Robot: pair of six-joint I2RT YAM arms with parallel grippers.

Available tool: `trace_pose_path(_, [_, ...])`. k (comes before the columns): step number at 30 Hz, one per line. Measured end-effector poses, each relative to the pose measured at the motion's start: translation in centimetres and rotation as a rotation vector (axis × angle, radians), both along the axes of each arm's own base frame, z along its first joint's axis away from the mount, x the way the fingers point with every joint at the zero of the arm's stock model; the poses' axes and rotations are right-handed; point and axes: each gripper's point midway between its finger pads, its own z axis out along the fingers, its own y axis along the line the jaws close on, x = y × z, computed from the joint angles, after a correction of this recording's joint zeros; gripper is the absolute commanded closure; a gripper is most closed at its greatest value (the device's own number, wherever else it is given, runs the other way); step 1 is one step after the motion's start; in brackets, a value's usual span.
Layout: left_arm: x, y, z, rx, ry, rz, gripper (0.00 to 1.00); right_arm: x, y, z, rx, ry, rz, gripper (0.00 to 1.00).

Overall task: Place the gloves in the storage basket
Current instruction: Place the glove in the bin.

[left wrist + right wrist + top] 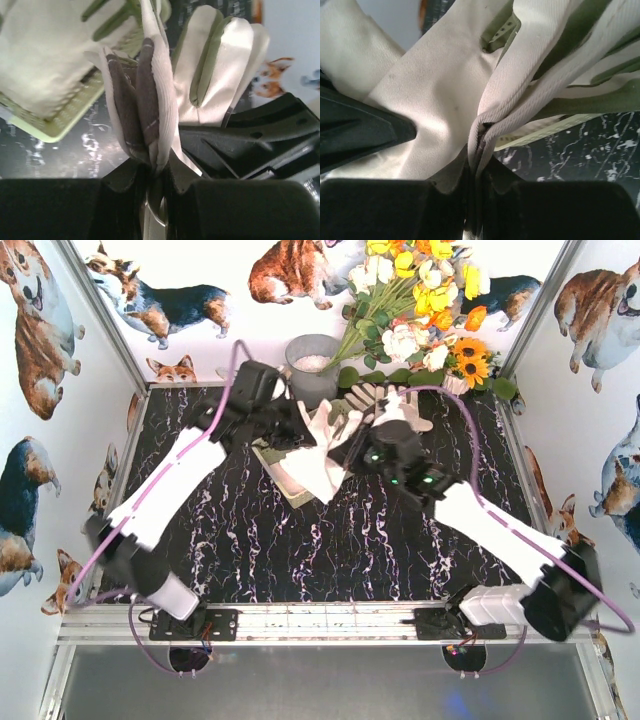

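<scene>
The pale yellow-green storage basket [268,458] sits at the table's back centre with a cream glove [312,478] draped over it. My left gripper [300,428] is shut on a cream glove with grey patches [145,95], held upright beside the basket [60,125]. My right gripper [348,447] is shut on a fold of cream glove [520,95] well above the basket's rim [555,127]. The two grippers are close together with raised glove fabric [325,425] between them. I cannot tell if they hold the same glove. Another glove [392,400] lies behind, near the flowers.
A grey metal bucket [312,362] stands just behind the basket. A bunch of yellow, white and orange flowers [420,310] lies at the back right. Walls with dog pictures close off the left, right and back of the black marbled table [300,550].
</scene>
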Motion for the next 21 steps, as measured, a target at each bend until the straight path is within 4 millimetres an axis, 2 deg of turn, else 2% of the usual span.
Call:
trace_pose_path(3, [1.8, 0.7, -2.7, 0.109, 0.026, -0.039, 1.0, 1.3, 0.8, -3.0, -0.105, -0.003, -0.018, 1.0])
trace_pose_path(7, [4.2, 2.0, -5.9, 0.226, 0.035, -0.084, 1.0, 3.5, 1.5, -5.4, -0.213, -0.02, -0.053, 1.0])
trace_pose_path(13, [7.3, 3.1, -9.1, 0.329, -0.004, -0.15, 1.0, 6.2, 2.1, -7.1, -0.34, -0.065, -0.114, 1.0])
trace_pose_path(21, [10.6, 2.3, -11.2, 0.324, -0.076, -0.191, 1.0, 8.6, 1.3, -8.2, -0.459, -0.102, -0.19, 1.0])
